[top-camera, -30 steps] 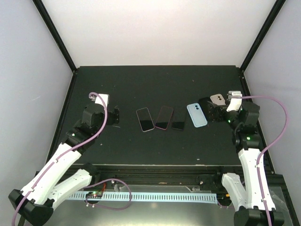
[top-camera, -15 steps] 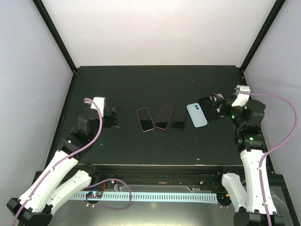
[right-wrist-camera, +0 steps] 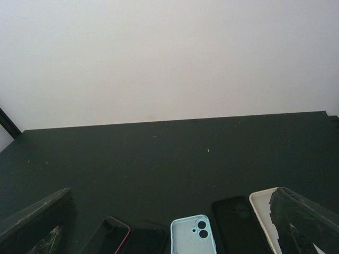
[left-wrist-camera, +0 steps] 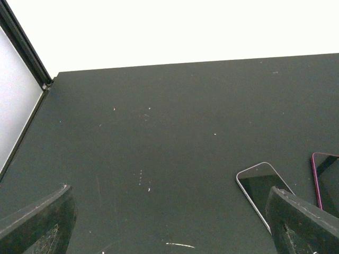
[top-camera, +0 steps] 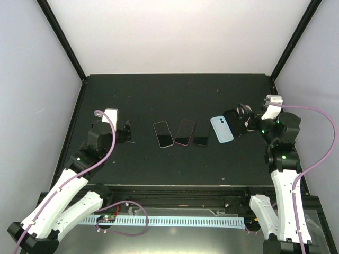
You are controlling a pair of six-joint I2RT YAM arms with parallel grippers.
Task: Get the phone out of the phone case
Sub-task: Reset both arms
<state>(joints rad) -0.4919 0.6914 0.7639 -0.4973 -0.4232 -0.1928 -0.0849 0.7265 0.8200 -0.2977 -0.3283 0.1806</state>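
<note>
The phone (top-camera: 185,132), with a black screen and a pinkish-purple edge, lies flat mid-table; it also shows in the left wrist view (left-wrist-camera: 326,180) and the right wrist view (right-wrist-camera: 108,235). The pale blue phone case (top-camera: 221,129) lies apart from it to the right, its inside facing up and empty, with the camera cut-out visible (right-wrist-camera: 193,236). My left gripper (top-camera: 128,133) is open and empty, left of the row of phones. My right gripper (top-camera: 244,123) is open and empty, just right of the blue case.
A white-rimmed phone (top-camera: 163,134) lies left of the pink-edged phone and a plain black phone (top-camera: 201,133) right of it. A black case (right-wrist-camera: 238,222) and a white-rimmed case (right-wrist-camera: 265,211) lie right of the blue case. The table's right edge (top-camera: 274,106) is close to the right arm.
The right wrist has turned and drawn back a little to the right. The left gripper has shifted slightly to the left. The phones and cases have not moved.
</note>
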